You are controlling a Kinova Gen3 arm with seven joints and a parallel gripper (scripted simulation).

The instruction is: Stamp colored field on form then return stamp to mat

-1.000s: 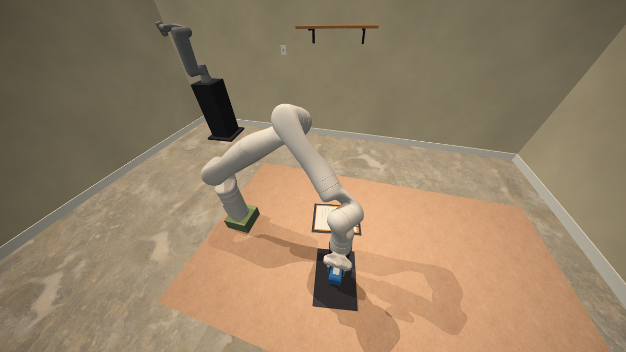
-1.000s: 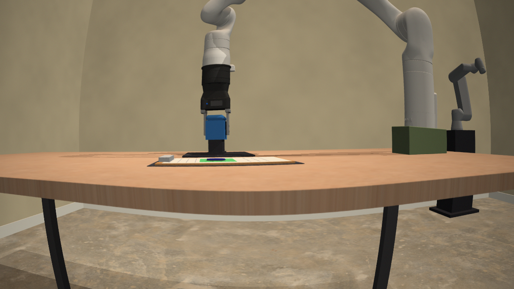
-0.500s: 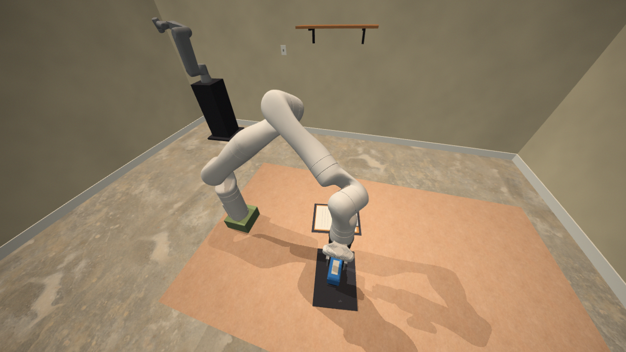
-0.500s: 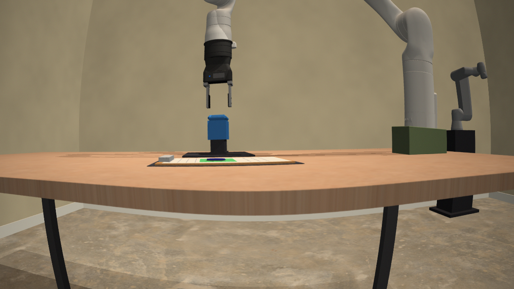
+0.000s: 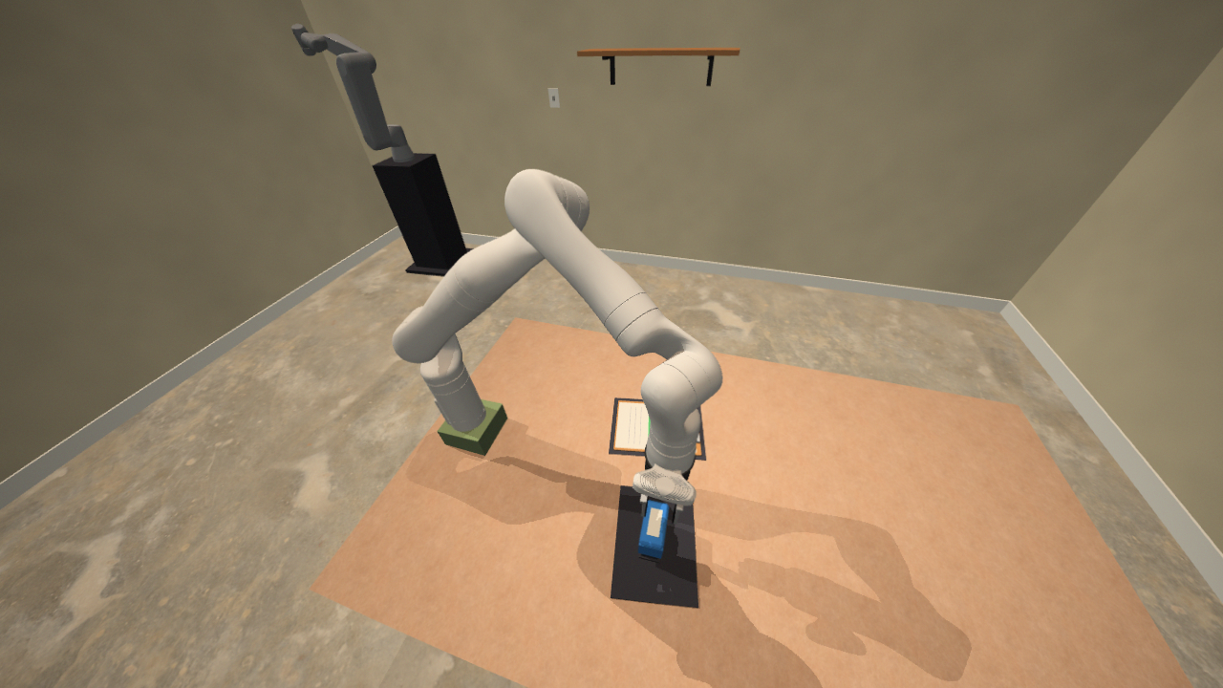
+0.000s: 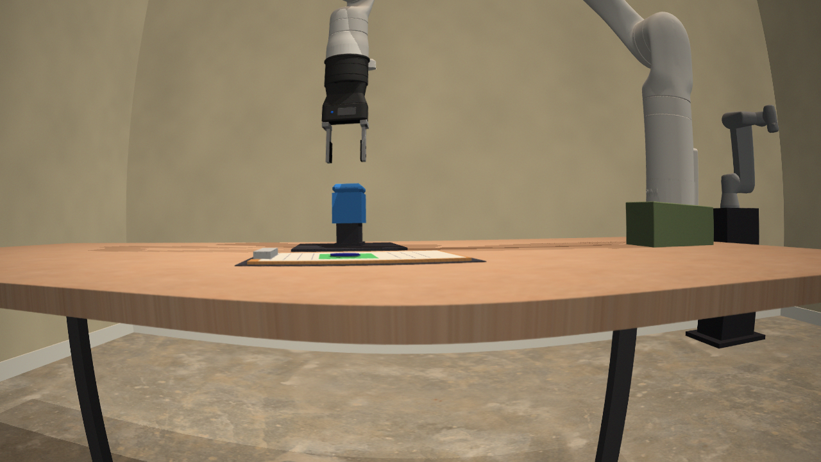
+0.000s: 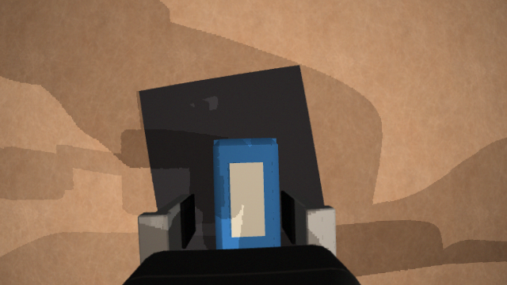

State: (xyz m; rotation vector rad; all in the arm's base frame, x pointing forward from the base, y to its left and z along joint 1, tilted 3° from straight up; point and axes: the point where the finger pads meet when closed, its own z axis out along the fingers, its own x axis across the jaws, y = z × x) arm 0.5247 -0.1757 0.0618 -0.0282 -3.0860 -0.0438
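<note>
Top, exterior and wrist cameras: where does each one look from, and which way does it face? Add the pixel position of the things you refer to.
Top: high up, angled down over the table (image 5: pixel 855 444) (image 6: pixel 430 287) (image 7: pixel 436 59); shows most of the arm (image 5: pixel 590 256) (image 6: pixel 668 143).
Exterior: just above table height, facing across the form (image 6: pixel 413 256) (image 5: pixel 631 425) toward the stamp (image 5: pixel 654 548) (image 6: pixel 349 206) (image 7: pixel 273 190); shows the open gripper (image 6: pixel 345 159) (image 7: pixel 238 210), wrist and arm base.
Wrist: on the arm's end, facing down at stamp and mat (image 5: pixel 654 586) (image 6: pixel 378 247) (image 7: pixel 238 107); shows both fingers.
Top and exterior share the form and green block (image 5: pixel 465 434) (image 6: pixel 668 224).

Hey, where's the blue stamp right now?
In the exterior view, the blue stamp stands upright on the black mat, left of center, behind the form and below the open gripper.
</note>
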